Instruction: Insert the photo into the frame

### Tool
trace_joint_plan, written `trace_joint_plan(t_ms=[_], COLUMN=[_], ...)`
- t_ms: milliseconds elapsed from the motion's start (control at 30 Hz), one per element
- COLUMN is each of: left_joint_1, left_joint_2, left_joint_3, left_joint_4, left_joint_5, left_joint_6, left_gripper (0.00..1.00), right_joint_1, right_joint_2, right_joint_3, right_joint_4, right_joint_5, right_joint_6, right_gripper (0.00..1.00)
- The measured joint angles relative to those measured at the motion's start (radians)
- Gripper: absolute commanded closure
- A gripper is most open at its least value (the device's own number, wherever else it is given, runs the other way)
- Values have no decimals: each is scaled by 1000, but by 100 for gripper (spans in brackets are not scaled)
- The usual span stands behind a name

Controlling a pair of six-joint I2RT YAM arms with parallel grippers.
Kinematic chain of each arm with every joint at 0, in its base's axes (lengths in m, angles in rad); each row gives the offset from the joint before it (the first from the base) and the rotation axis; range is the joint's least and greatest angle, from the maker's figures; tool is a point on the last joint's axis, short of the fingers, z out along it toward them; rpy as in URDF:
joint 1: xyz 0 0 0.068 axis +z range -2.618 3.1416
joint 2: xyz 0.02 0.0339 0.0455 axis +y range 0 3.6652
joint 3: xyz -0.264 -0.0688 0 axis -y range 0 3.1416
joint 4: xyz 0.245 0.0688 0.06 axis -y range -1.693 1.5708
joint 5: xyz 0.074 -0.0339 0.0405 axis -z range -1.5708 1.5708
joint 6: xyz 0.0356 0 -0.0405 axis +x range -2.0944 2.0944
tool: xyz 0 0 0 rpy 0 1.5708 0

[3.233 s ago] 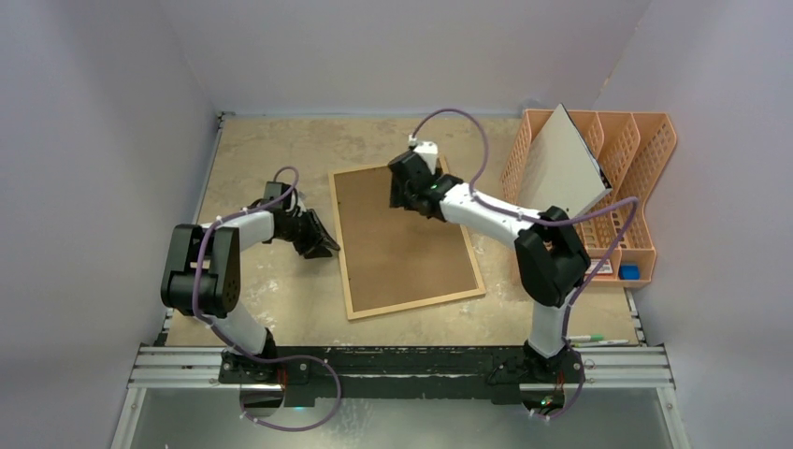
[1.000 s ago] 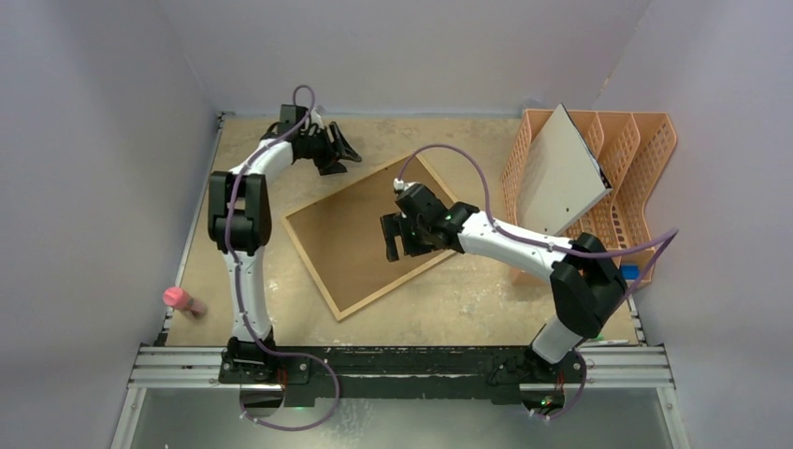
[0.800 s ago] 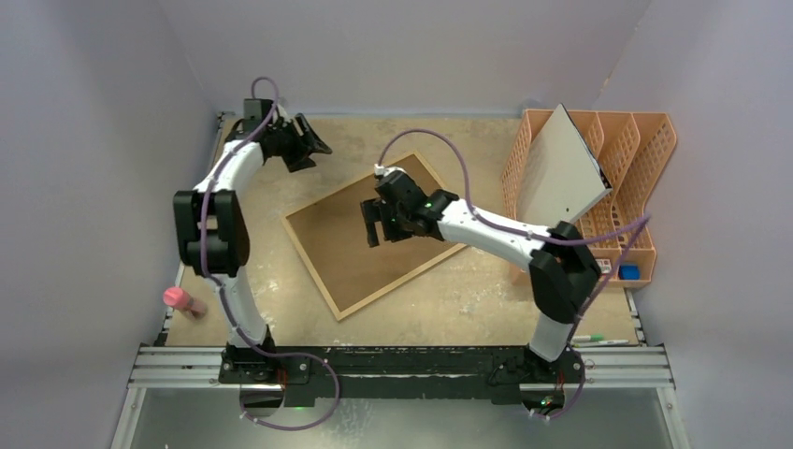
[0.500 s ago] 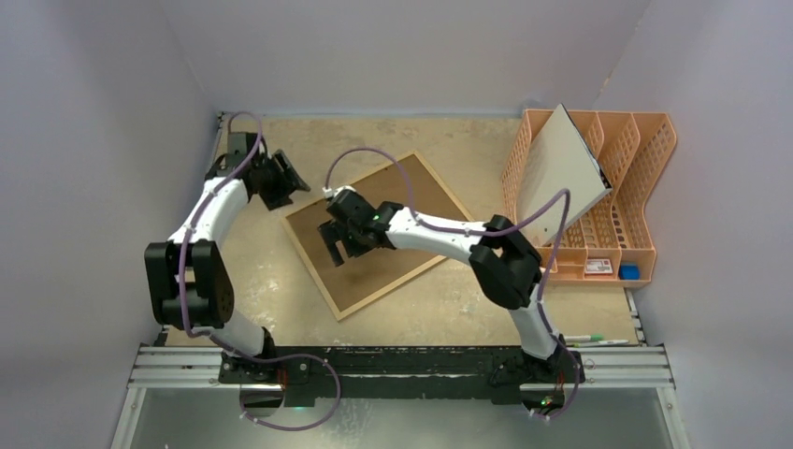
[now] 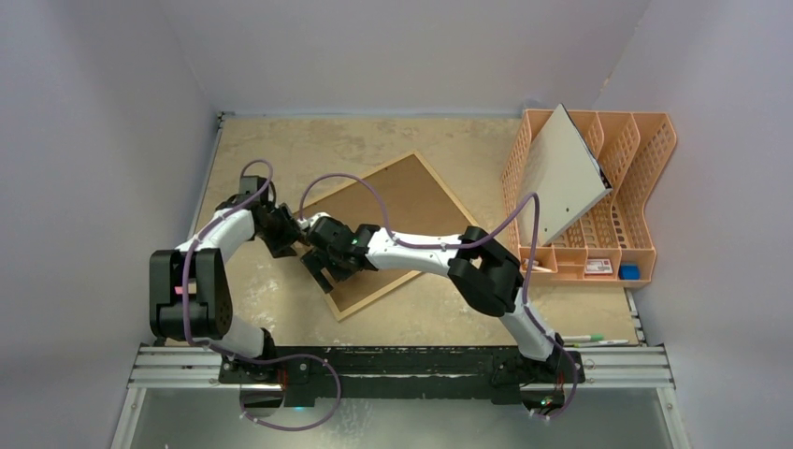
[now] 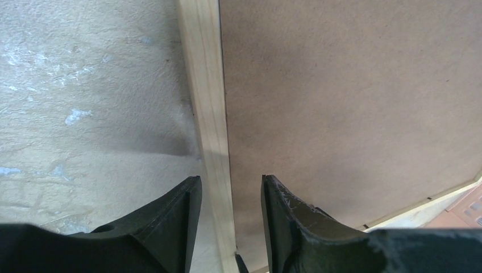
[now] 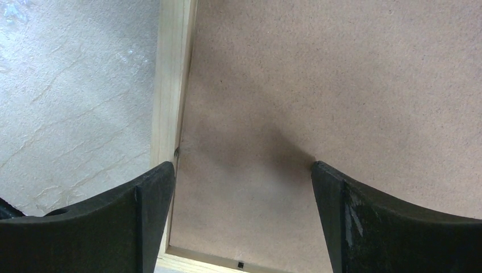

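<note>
Wood frame [image 5: 402, 201] rail straddled by left jaws; right arm [image 5: 421, 251] stretched across it.

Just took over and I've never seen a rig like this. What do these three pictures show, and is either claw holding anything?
Two robot arms, each ending in a two-finger claw. The wide picture looks down from above; the other two come from cameras on the wrists. On the table lies a picture frame, back up. An orange rack at the right holds a pale board. The left claw straddles the frame's wooden edge, fingers apart. The right claw hangs wide open over the backing. Neither holds anything. No photo shows.
</note>
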Motion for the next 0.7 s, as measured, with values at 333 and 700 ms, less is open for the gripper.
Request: trace_joint_plan(t_ms=[333,700], left_joint_1=[2,2], left_joint_2=[-1,-4], left_joint_3=[-78,-104], left_joint_4=[42,93], left_joint_5=[-36,-12], left_joint_6=[15,5], left_gripper=[66,69], right_joint_1=[1,6], right_joint_2=[9,16], right_joint_3=[0,-2], right_joint_4=[13,27], right_joint_5=[19,38], right_joint_6=[27,49], right_gripper=[20,15])
